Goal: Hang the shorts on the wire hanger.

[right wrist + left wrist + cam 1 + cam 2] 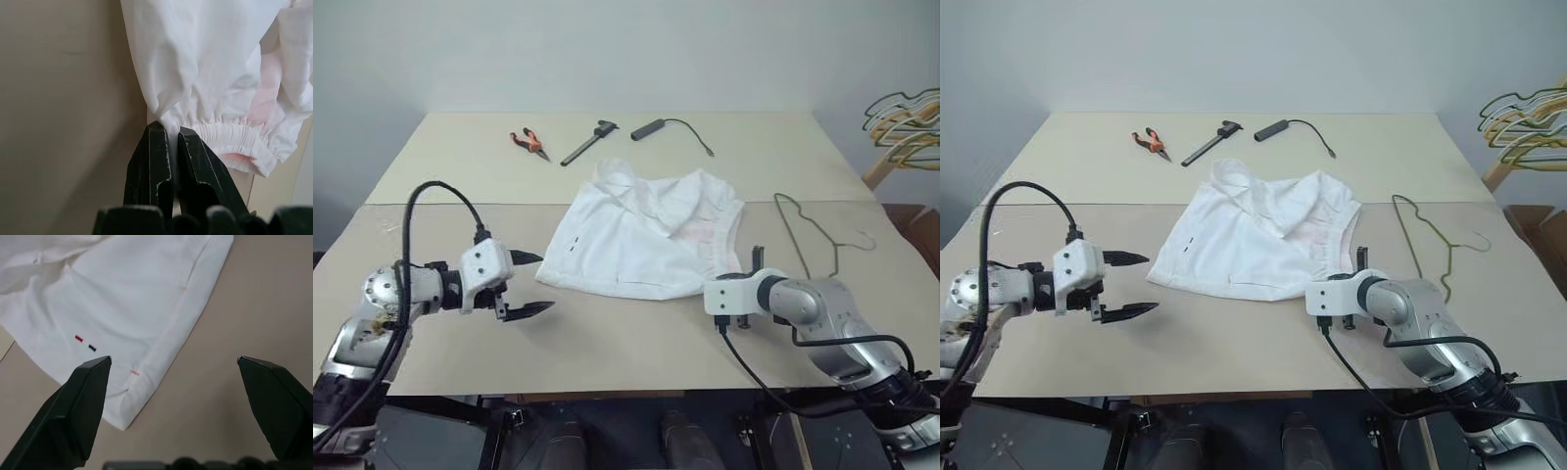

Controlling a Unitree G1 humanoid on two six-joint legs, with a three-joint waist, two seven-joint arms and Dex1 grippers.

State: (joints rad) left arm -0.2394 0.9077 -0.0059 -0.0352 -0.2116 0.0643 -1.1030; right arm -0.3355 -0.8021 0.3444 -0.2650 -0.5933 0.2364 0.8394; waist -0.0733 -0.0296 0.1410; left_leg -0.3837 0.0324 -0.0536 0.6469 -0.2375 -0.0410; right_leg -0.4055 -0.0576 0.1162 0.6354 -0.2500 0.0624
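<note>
1. Lying flat near the middle of the beige table (607, 362), the white soft cloth shorts (636, 245) are crumpled at the far side, with a pinkish tint showing through near the gathered waistband on the robot's right.
2. Pinching the waistband corner of the shorts, the right gripper (174, 139) has its two black fingers pressed together on the cloth at the elastic edge.
3. The left gripper (530, 284) hovers just beside the shorts' near left corner with its fingers (78, 406) spread wide and nothing between them; the hem with two small red and dark marks lies just ahead of it.
4. The thin grey wire hanger (808, 240) lies flat on the table to the right of the shorts, near the right arm, with its hook toward the right edge; it is apart from the cloth.
5. Bare tabletop stretches along the near edge between the two arms and to the left of the shorts.
6. At the far side of the table lie orange-handled pliers (529, 143), a dark caliper-like tool (590, 143) and a small black cabled device (651, 128), all well apart from the shorts.
7. Beyond the right far corner of the table, a bunch of yellowish and grey hangers (906, 122) sticks out, off the table surface.
8. A seam (460, 204) crosses the table just behind the shorts' middle.
</note>
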